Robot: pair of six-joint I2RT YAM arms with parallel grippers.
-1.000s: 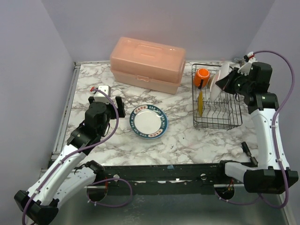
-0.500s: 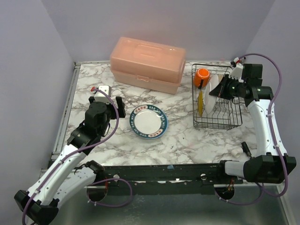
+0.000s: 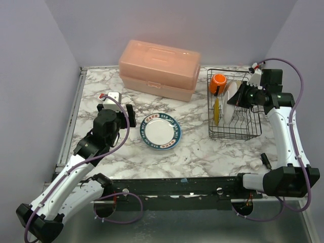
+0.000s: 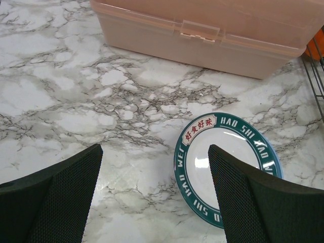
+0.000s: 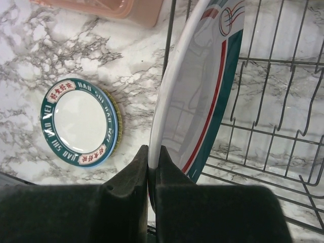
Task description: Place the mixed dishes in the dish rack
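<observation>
The marbled counter (image 3: 202, 152) is lying between lilac walls (image 3: 167, 23). At right, the right tool (image 5: 153, 151) is clamping a white plate (image 5: 202, 86) standing in the rack (image 3: 235, 132); the left tool (image 4: 154, 157) is gaping near the blue-rimmed plate (image 3: 160, 131).

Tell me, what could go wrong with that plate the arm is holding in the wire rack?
The right gripper pinches only the rim of the white plate, which stands on edge in the dish rack. If it is released before its lower edge is seated between prongs, it might tip or slide. The plate is also close to the orange mug and yellow plate, so a sideways nudge could knock them.
</observation>
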